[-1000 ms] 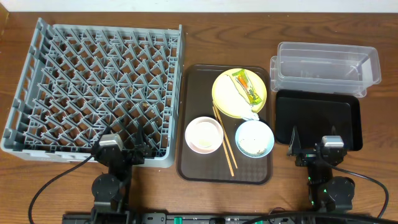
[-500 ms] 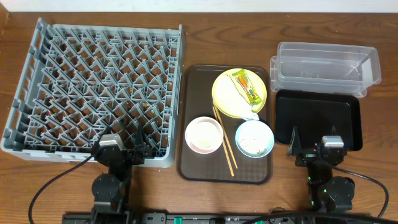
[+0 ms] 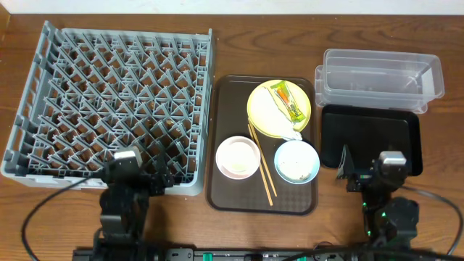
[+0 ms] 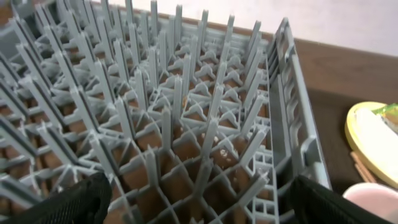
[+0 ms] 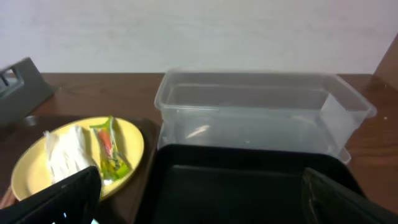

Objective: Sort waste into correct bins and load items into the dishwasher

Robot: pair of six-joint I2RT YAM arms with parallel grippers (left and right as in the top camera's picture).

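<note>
Overhead is showing a round light-blue bowl (image 3: 296, 161) neither wrist view is catching; left gripper (image 4: 199, 202) and right gripper (image 5: 199, 186) are holding fingers spread, empty.

Dark wooden table (image 3: 188, 232), plain white wall (image 5: 199, 31) behind

In the left wrist view the rack (image 4: 186, 124) is cut off left and below; the plate (image 4: 371, 146) and pink bowl (image 4: 376, 198) are cut by the right edge; in the right wrist view the black tray (image 5: 236, 180) is cut off below.
</note>
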